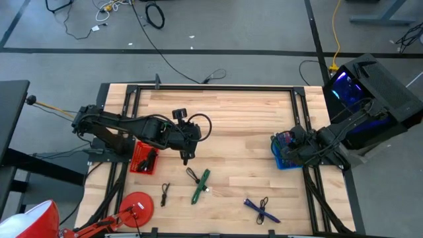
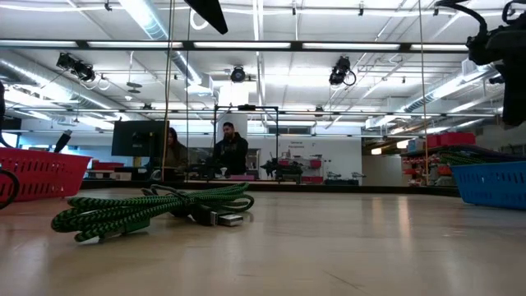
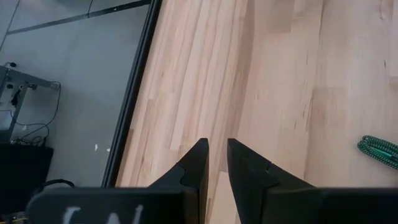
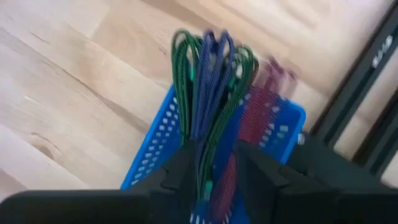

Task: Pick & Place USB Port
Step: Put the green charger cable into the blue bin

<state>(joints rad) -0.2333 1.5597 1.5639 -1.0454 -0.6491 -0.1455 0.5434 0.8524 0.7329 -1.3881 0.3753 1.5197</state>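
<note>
My right gripper (image 4: 214,171) hangs over the blue basket (image 1: 284,158) at the table's right side, opening above coiled green and blue USB cables (image 4: 211,81). A purple cable (image 4: 261,112) lies in that basket. My left gripper (image 3: 216,165) hovers over bare wood near the table's middle, beside the red basket (image 1: 145,158); its fingers stand a narrow gap apart with nothing between them. A green cable (image 1: 200,185) lies coiled flat on the table in front of it, its USB plug (image 2: 230,219) resting on the wood. The green and blue cables lie in the blue basket, below my right gripper's two fingers (image 4: 186,168). The loops stand out past the fingertips over the blue basket (image 4: 155,143).
A black cable (image 1: 164,193) and a blue cable (image 1: 262,210) lie near the table's near edge, and a red disc (image 1: 135,205) sits at the near left corner. Black rails frame the table. Bare wood stretches across the far half. People sit in the room behind.
</note>
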